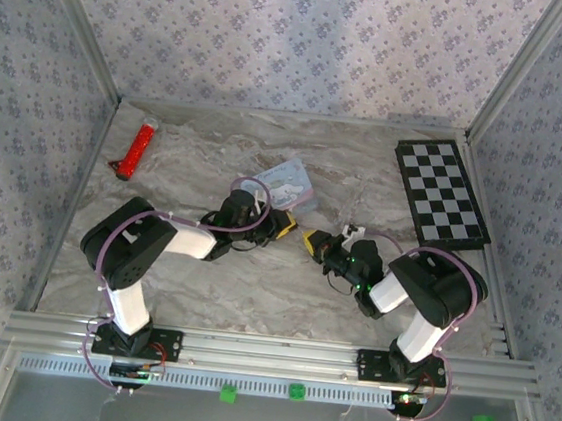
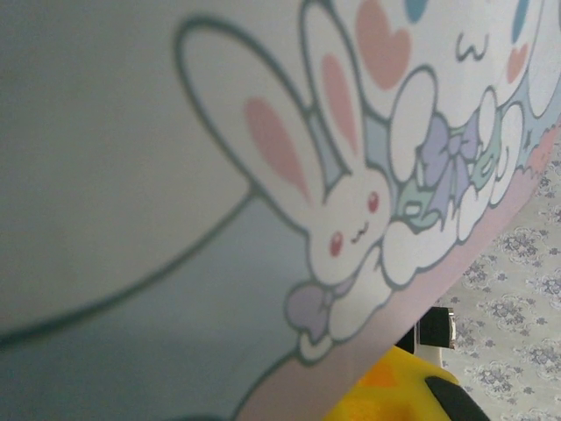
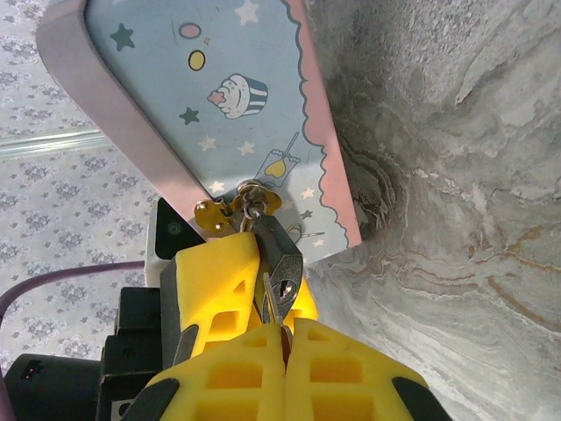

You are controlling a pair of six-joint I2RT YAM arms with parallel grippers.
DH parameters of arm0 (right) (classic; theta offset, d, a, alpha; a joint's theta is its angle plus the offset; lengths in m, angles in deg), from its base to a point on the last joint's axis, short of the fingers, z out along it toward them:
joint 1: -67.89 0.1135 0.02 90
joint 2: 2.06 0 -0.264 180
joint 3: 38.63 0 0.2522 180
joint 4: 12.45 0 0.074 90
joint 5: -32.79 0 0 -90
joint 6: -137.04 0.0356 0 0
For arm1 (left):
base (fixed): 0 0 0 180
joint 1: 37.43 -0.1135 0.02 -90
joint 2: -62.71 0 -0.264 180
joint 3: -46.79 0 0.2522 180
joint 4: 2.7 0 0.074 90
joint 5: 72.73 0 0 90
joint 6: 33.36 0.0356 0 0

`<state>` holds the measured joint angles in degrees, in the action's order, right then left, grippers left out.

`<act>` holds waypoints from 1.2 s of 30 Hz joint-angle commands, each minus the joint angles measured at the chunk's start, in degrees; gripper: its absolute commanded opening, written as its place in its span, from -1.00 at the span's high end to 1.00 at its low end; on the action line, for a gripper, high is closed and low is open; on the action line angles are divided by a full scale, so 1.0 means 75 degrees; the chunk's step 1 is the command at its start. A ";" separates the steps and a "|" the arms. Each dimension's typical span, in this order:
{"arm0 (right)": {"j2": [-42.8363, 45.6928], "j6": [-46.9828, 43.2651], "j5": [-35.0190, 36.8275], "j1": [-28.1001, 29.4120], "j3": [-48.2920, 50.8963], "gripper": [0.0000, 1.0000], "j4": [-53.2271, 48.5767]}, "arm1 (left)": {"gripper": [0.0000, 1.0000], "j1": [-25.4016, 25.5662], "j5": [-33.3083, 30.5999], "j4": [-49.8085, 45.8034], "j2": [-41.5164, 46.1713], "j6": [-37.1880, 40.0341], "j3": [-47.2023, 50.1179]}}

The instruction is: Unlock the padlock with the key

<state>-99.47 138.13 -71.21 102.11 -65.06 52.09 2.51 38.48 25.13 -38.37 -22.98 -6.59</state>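
Right gripper [image 3: 285, 344] pinched the key [image 3: 273, 309] tight, its tip at the bottom of the padlock [image 3: 279, 250], which hung from the tin [image 3: 202, 96] mid-table. I had the left gripper [image 1: 275, 222] around the padlock's body, holding it so the keyhole faced the key.

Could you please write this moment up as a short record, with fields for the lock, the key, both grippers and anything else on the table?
padlock: hangs by its shackle from the gold latch on the tin's rim
key: entering the padlock's underside
tin: pastel blue with a cartoon print, tilted up on one edge on the table
left gripper: around the padlock's body
right gripper: shut on the key
elsewhere: red tool far left, checkerboard far right, both untouched
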 commanded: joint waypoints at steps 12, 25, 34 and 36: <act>0.0094 -0.0169 -0.0032 0.0102 0.0215 1.00 0.0177 | 0.71 0.0120 0.0198 0.0066 -0.0128 -0.0186 -0.0255; 0.0018 -0.0169 -0.0011 0.0210 0.0150 1.00 0.0176 | 0.71 0.0117 0.0241 0.0081 -0.0187 -0.0280 -0.0343; 0.0033 -0.0201 0.0024 0.0053 0.0197 1.00 0.0172 | 0.71 0.0114 0.0248 0.0057 -0.0117 -0.0286 -0.0331; 0.0055 -0.0259 0.0055 0.0032 0.0180 1.00 0.0156 | 0.70 0.0120 0.0242 0.0057 -0.0099 -0.0299 -0.0311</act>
<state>-99.45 137.56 -71.19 102.72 -63.77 52.86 2.86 38.48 24.88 -39.09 -23.61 -7.70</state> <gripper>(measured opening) 0.052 0.148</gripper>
